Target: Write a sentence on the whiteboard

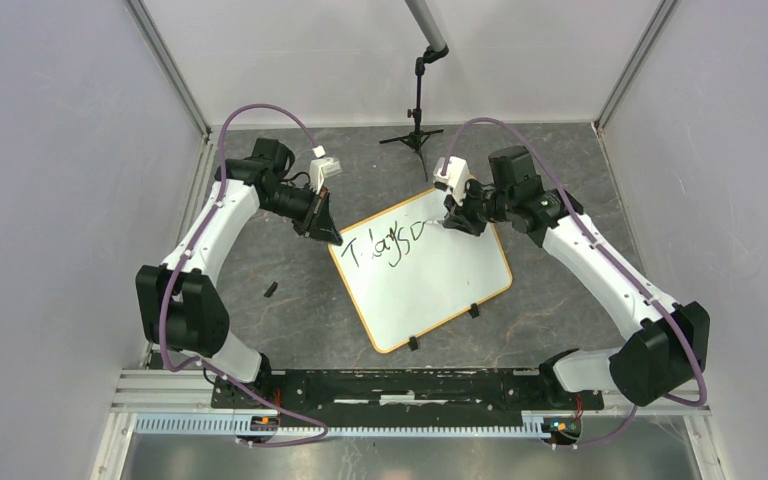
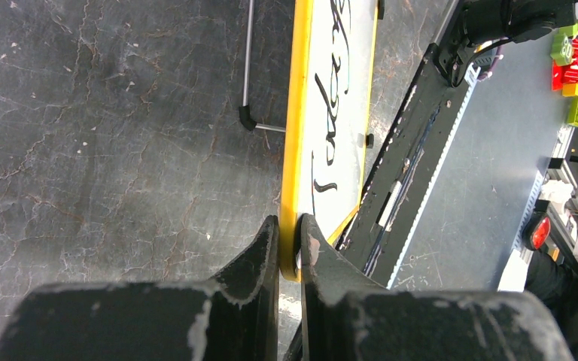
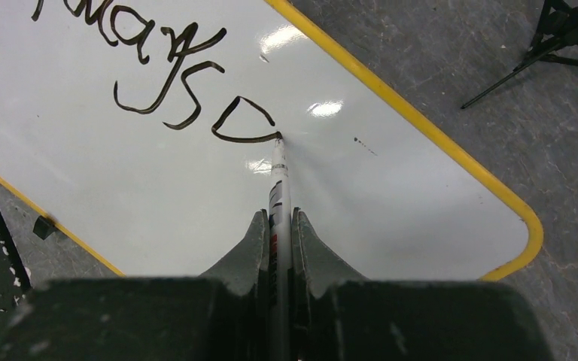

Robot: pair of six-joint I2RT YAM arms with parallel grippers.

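- Top view: the board (image 1: 440,290) lies near the middle of the table, turned askew, with one corner toward the near edge and one toward the far edge.
- Its two black clip feet (image 1: 474,311) sit on the long side that faces the near right corner.
- The writing (image 1: 392,243) runs in one black line along the board's far part, from its left corner toward the right arm.
- The left claw (image 1: 325,232) is at the board's left corner. In the left wrist view this claw (image 2: 290,229) is closed on the yellow rim (image 2: 295,150), one finger on each side of it.
- The right claw (image 1: 457,222) is over the board's far corner.
- In the right wrist view the right claw (image 3: 277,218) is clamped on a white marker (image 3: 279,173) that sticks out forward between the fingers.
- The marker tip touches the board (image 3: 158,195) at the right end of a half-closed loop, the last stroke of the writing (image 3: 158,68).
- The script reads roughly "Todays", then that loop.
- A black tripod stand (image 1: 417,125) is at the middle of the far edge, apart from the board.
- A small black piece (image 1: 271,290) lies on the table left of the board, toward the left edge.
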